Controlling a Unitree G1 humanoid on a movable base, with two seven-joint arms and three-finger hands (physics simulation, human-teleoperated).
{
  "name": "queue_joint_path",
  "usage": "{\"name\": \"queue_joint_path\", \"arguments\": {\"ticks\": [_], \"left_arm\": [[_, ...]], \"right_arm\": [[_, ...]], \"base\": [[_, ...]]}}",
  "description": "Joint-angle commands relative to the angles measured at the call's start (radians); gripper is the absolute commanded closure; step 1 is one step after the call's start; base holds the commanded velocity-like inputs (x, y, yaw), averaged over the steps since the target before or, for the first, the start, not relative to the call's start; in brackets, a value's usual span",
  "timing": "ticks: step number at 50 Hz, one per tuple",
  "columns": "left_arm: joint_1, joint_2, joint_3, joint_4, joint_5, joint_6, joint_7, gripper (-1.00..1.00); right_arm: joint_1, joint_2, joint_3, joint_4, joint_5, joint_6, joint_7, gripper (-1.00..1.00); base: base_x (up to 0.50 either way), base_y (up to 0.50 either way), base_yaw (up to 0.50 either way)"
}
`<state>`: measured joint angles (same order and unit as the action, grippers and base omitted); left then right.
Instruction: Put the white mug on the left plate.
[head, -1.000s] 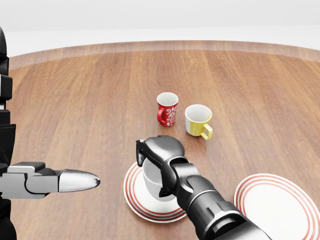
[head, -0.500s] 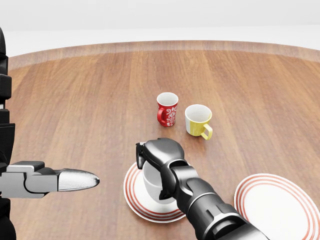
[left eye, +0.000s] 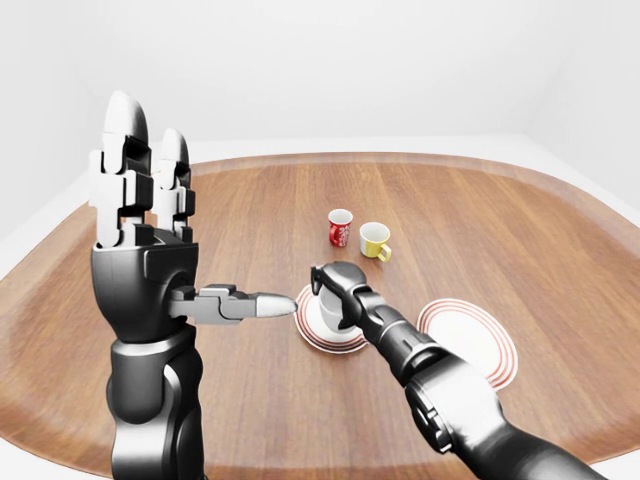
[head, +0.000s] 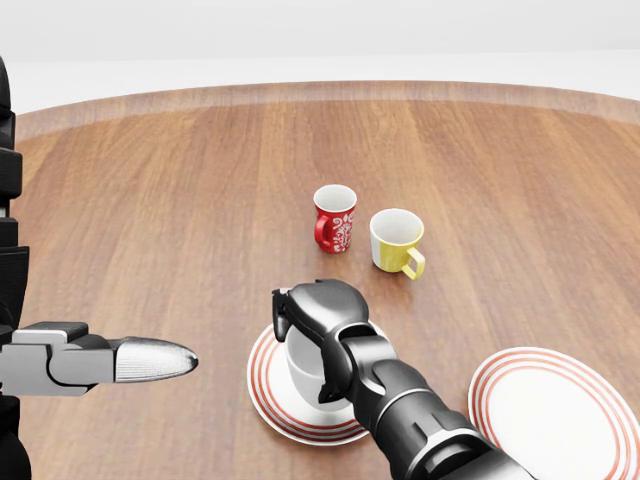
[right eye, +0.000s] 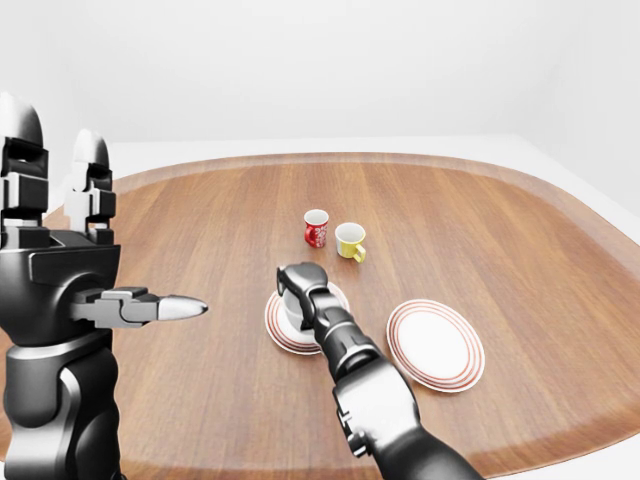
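The white mug (head: 303, 372) is held tilted just over the middle of the left plate (head: 262, 396), a white plate with red rings, low in the head view. My right hand (head: 316, 314) covers the mug's top from above, its dark fingers shut round the rim and side, so the mug's opening and handle are hidden. My left hand (left eye: 150, 190) is held up at the left of the left-eye view. It is open, fingers pointing up and thumb pointing right, with nothing in it.
A red patterned mug (head: 335, 218) and a yellow mug (head: 397, 240) stand side by side above the left plate on the round wooden table (head: 160, 200). A second red-ringed plate (head: 560, 410) lies at the lower right.
My right hand has sunk slightly with the white mug, bringing it lower over the left plate. The left hand and the other mugs have not moved.
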<state>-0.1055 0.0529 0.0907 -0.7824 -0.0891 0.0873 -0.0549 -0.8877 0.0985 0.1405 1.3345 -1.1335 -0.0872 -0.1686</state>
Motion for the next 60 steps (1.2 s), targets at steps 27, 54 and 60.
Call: {"name": "queue_joint_path", "arguments": {"ticks": [27, 54, 60], "left_arm": [[0.0, 0.001, 0.002, -0.003, -0.001, 0.0, 0.001, -0.98], [0.002, 0.002, 0.003, -0.001, 0.0, 0.0, 0.0, -0.98], [0.002, 0.003, 0.005, 0.002, 0.002, 0.0, -0.002, -0.98]], "right_arm": [[0.014, 0.004, -0.004, 0.008, 0.011, 0.0, -0.047, 1.0], [0.087, -0.003, 0.031, 0.017, -0.031, 0.0, 0.012, -1.0], [0.13, -0.014, 0.026, 0.014, -0.058, 0.0, 0.03, -1.0]], "base": [[0.0, 0.0, 0.0], [0.0, 0.0, 0.0], [0.0, 0.0, 0.0]]}}
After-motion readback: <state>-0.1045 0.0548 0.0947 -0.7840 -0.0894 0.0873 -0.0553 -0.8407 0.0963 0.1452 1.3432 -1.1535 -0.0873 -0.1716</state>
